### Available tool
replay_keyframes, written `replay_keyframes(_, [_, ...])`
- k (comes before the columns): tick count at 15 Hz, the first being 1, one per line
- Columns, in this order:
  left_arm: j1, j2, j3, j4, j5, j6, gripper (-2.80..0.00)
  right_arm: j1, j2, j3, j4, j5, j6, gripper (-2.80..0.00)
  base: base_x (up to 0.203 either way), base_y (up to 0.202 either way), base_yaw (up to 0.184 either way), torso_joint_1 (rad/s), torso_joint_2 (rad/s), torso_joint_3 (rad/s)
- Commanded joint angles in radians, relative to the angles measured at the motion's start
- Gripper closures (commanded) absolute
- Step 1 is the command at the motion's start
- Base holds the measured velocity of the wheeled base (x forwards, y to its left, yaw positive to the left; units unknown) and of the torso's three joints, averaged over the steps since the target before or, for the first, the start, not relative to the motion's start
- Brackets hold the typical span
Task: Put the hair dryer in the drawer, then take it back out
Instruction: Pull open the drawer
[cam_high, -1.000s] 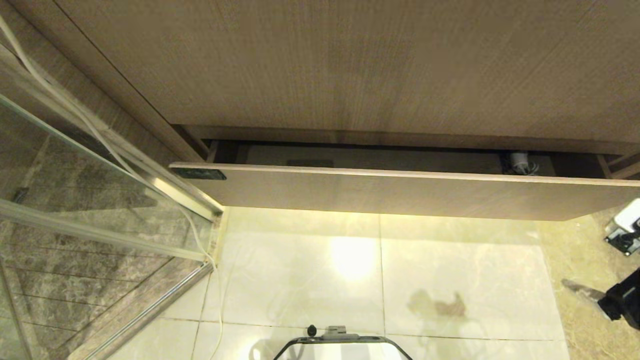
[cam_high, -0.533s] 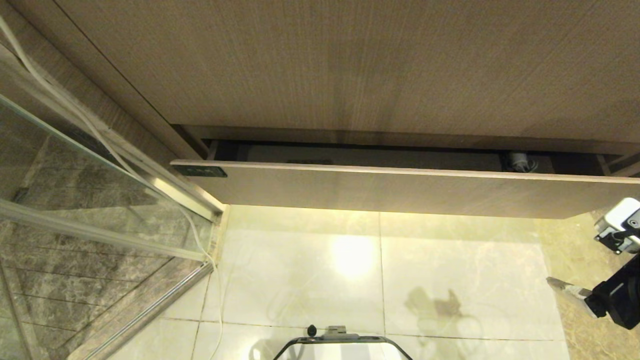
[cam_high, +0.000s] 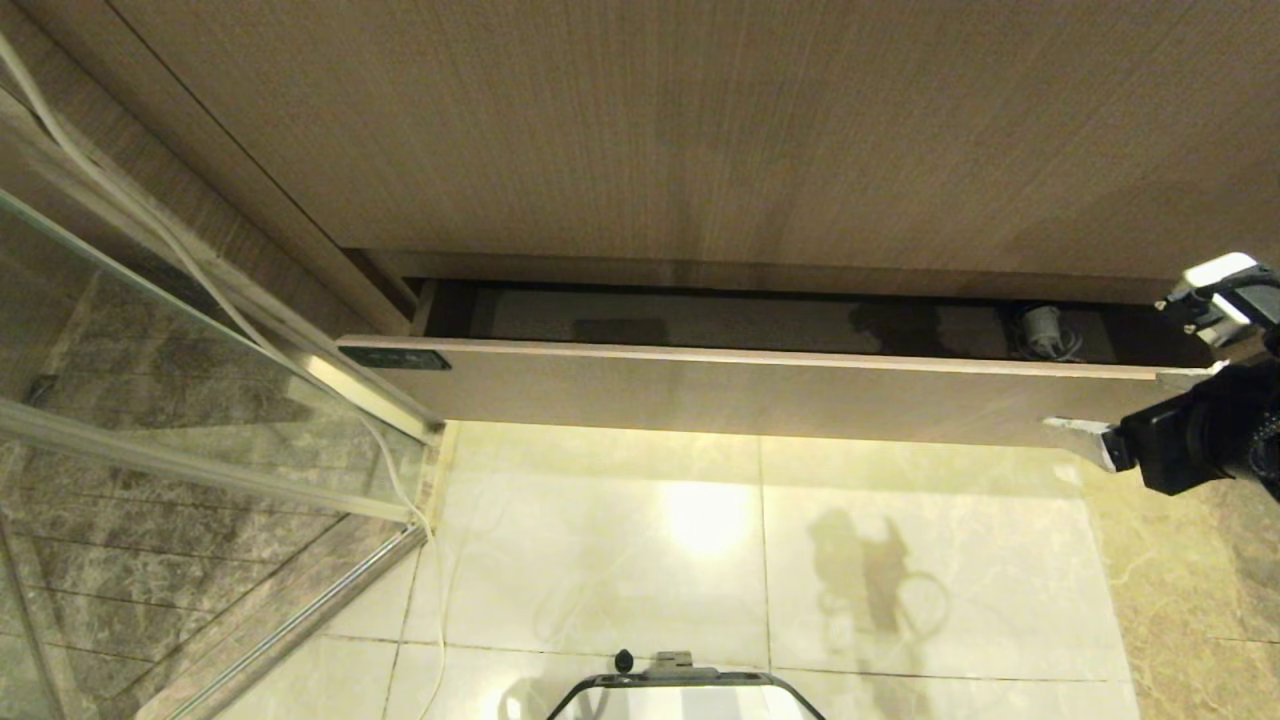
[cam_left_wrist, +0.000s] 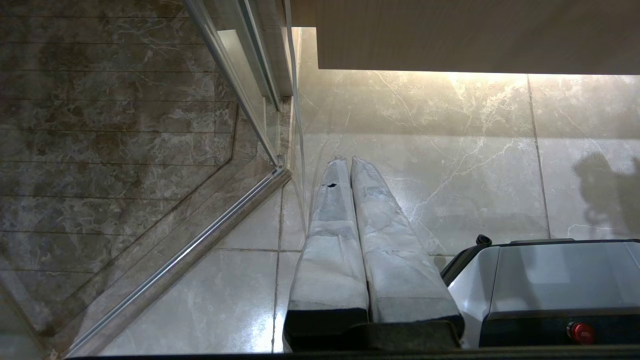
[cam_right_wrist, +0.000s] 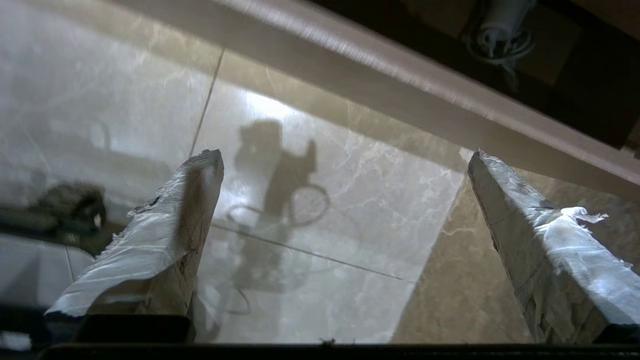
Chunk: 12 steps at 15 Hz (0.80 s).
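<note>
I'm looking at the drawer (cam_high: 760, 390), wide, shallow, light-brown wood grain, pulled partly out under the taller wood-grain panel (cam_high: 700, 130). A small black rectangular label (cam_high: 395, 357) sits at its front corner; I can't read any writing on it. Inside, toward the opposite end from the label, lies the hair dryer (cam_high: 1040, 328), white and round-barrelled as far as the shadow lets me tell. My right gripper (cam_right_wrist: 345, 155) hangs just outside the drawer front near that end, tape-wrapped fingers (cam_right_wrist: 175, 220) spread wide, empty. Left gripper (cam_left_wrist: 348, 161) is pressed closed over glossy marble floor tiles (cam_high: 700, 560).
</note>
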Motion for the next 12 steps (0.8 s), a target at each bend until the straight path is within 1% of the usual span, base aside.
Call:
replay_keyframes(1, [0.000, 0.000, 0.002, 0.000, 0.000, 0.000, 0.00, -0.008, 0.044, -0.010, 0.006, -0.030, 0.076, -0.19, 0.000, 0.000, 0.000, 0.000, 0.00, 0.000])
replay_keyframes(2, [-0.001, 0.000, 0.001, 0.000, 0.000, 0.000, 0.00, -0.012, 0.052, -0.003, 0.010, -0.048, 0.084, 0.00, 0.000, 0.000, 0.000, 0.000, 0.00, 0.000])
replay_keyframes(5, [0.000, 0.000, 0.002, 0.000, 0.000, 0.000, 0.00, -0.014, 0.079, 0.005, 0.004, -0.136, 0.087, 0.00, 0.000, 0.000, 0.000, 0.000, 0.00, 0.000])
replay_keyframes(8, [0.000, 0.000, 0.000, 0.000, 0.000, 0.000, 0.00, -0.046, 0.152, -0.061, -0.029, -0.143, 0.095, 0.00, 0.000, 0.000, 0.000, 0.000, 0.00, 0.000])
replay_keyframes(10, [-0.001, 0.000, 0.000, 0.000, 0.000, 0.000, 0.00, -0.063, 0.199, -0.109, -0.065, -0.144, 0.146, 0.00, 0.000, 0.000, 0.000, 0.000, 0.00, 0.000])
replay_keyframes(12, [0.000, 0.000, 0.000, 0.000, 0.000, 0.000, 0.00, -0.088, 0.218, -0.113, -0.093, -0.145, 0.153, 0.00, 0.000, 0.000, 0.000, 0.000, 0.00, 0.000])
